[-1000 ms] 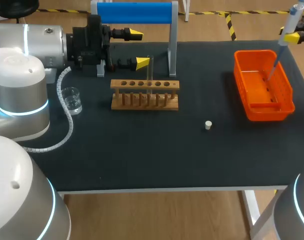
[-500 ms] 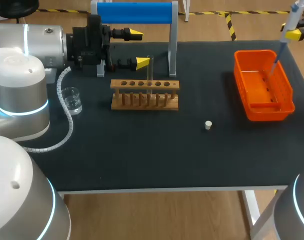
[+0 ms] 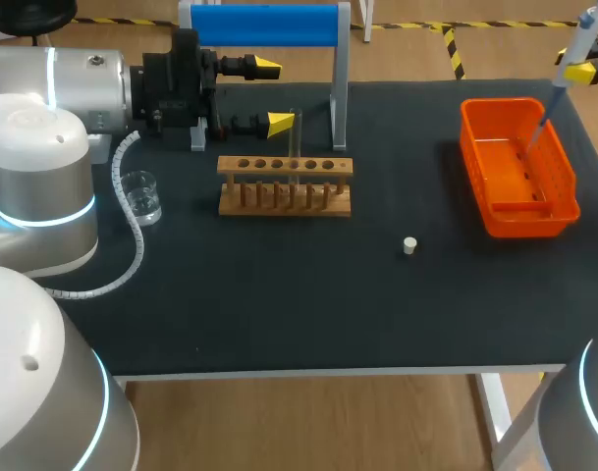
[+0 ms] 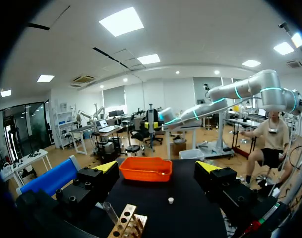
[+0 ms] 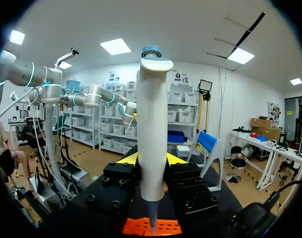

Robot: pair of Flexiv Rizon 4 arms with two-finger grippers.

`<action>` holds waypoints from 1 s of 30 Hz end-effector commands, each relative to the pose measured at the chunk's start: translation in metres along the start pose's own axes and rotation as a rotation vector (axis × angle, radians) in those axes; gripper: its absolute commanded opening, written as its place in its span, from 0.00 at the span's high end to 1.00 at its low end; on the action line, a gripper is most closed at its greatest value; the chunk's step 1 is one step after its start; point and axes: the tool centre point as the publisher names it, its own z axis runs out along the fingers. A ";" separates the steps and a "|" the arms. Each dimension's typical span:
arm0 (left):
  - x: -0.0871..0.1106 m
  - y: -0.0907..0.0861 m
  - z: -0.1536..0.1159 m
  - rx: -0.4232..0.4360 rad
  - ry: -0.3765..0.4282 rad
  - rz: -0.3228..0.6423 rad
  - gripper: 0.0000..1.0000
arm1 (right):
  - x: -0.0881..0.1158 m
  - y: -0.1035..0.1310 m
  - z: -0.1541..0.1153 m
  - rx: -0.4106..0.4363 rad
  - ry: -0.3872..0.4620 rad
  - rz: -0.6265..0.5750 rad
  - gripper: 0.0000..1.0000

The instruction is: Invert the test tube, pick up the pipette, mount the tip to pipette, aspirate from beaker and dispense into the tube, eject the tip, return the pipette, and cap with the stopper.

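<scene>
Right gripper (image 5: 151, 159) pinches the pipette (image 5: 151, 124) above the bin (image 3: 564, 204) at the table's (image 3: 279, 294) far right corner; left gripper (image 3: 273, 95) stands spread behind the rack (image 3: 285, 168)

Bright, even overhead light casts faint shadows

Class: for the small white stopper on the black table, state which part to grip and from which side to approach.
Probably its round side wall, coming straight down from above: the stopper stands alone, low on the table, with open space all round it.
</scene>
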 end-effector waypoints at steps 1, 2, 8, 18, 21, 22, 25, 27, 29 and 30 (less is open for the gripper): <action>0.000 0.000 0.001 0.001 -0.003 0.001 0.00 | -0.003 -0.001 -0.003 0.001 0.010 -0.001 1.00; 0.000 0.000 0.001 0.001 -0.003 0.001 0.00 | -0.003 -0.001 -0.003 0.001 0.010 -0.001 1.00; 0.000 0.000 0.001 0.001 -0.003 0.001 0.00 | -0.003 -0.001 -0.003 0.001 0.010 -0.001 1.00; 0.000 0.000 0.001 0.001 -0.003 0.001 0.00 | -0.003 -0.001 -0.003 0.001 0.010 -0.001 1.00; 0.000 0.000 0.001 0.001 -0.003 0.001 0.00 | -0.003 -0.001 -0.003 0.001 0.010 -0.001 1.00; 0.000 0.000 0.001 0.001 -0.003 0.001 0.00 | -0.003 -0.001 -0.003 0.001 0.010 -0.001 1.00; 0.000 -0.003 0.009 0.000 -0.004 0.000 0.00 | -0.003 -0.001 -0.003 0.001 0.010 -0.001 1.00; -0.002 -0.011 0.028 -0.005 -0.005 -0.006 0.00 | -0.003 -0.001 -0.003 0.001 0.010 -0.001 1.00; -0.003 -0.020 0.048 -0.016 0.005 -0.016 0.00 | -0.003 -0.001 -0.003 0.001 0.010 -0.001 1.00; -0.004 -0.024 0.057 -0.021 0.012 -0.025 0.00 | -0.003 -0.001 -0.003 0.001 0.010 -0.001 1.00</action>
